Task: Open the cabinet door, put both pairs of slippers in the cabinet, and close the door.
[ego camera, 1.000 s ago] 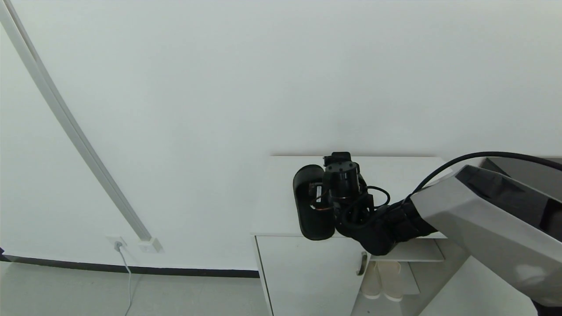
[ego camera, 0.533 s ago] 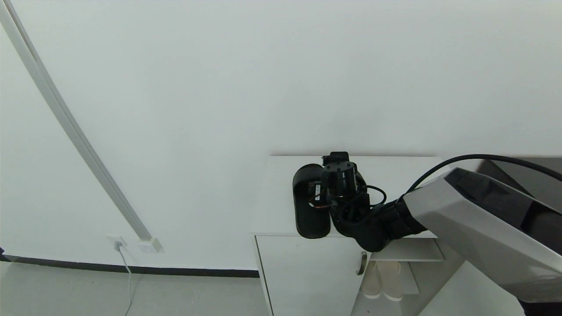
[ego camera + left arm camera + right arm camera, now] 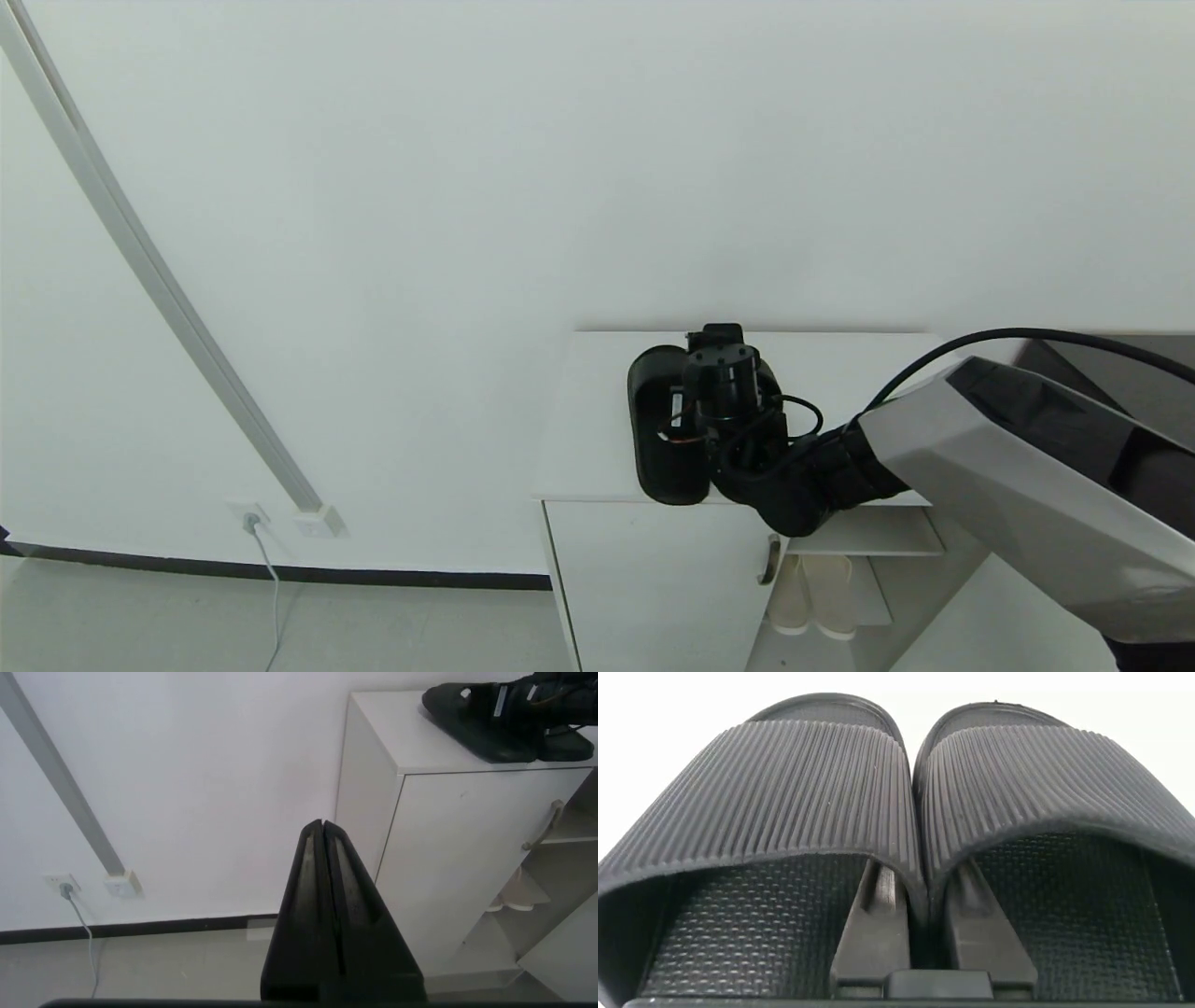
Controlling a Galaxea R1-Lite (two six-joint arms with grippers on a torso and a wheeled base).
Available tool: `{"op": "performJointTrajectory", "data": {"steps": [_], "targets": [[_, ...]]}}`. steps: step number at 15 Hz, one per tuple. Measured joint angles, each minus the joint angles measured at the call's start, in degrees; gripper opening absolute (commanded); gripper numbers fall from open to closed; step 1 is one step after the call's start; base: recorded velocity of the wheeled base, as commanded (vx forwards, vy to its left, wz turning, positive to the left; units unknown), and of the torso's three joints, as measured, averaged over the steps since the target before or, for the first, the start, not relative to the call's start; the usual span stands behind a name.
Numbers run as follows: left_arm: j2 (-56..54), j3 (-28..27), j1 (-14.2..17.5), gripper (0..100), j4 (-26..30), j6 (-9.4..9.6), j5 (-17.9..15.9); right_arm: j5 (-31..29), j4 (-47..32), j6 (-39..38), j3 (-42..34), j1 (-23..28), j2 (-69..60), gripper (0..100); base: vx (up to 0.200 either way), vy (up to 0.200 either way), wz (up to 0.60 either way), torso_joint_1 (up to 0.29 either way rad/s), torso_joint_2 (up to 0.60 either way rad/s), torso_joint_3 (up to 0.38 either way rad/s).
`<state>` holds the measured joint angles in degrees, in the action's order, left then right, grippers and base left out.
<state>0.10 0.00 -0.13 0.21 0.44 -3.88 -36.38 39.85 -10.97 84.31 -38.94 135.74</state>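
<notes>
grip: right claw (image 3: pixel 920 919) clenched on inner straps of black ribbed rubber slippers (image 3: pixel 822 793) | where: white cabinet (image 3: pixel 653 579) top, front edge | advice: lift level, clear edge, lower slowly onto open shelf (image 3: pixel 878 537)

White cabinet (image 3: pixel 653 579) standing on the grey floor (image 3: pixel 140 621) against the wall, pair of black slippers (image 3: pixel 661 439) side by side on its top, heels at the front edge, nearer the left corner, cream slippers (image 3: pixel 812 597) on a lower inner shelf (image 3: pixel 873 607), another shelf (image 3: pixel 878 537) above them
</notes>
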Motion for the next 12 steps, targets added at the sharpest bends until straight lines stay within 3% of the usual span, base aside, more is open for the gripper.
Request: {"op": "performJointTrajectory", "data": {"steps": [6, 12], "targets": [[0.0, 0.0, 0.0, 0, 0.01, 0.0, 0.0, 1.73, 1.89, 0.38, -11.48, -2.93, -9.89, 0, 0.0, 0.0, 0.0, 0.0, 0.0, 0.0], [0.0, 0.0, 0.0, 0, 0.0, 0.0, 0.0, 12.59, 9.69, 1.56, -36.66, -5.74, -25.33, 0, 0.0, 0.0, 0.0, 0.0, 0.0, 0.0]]}}
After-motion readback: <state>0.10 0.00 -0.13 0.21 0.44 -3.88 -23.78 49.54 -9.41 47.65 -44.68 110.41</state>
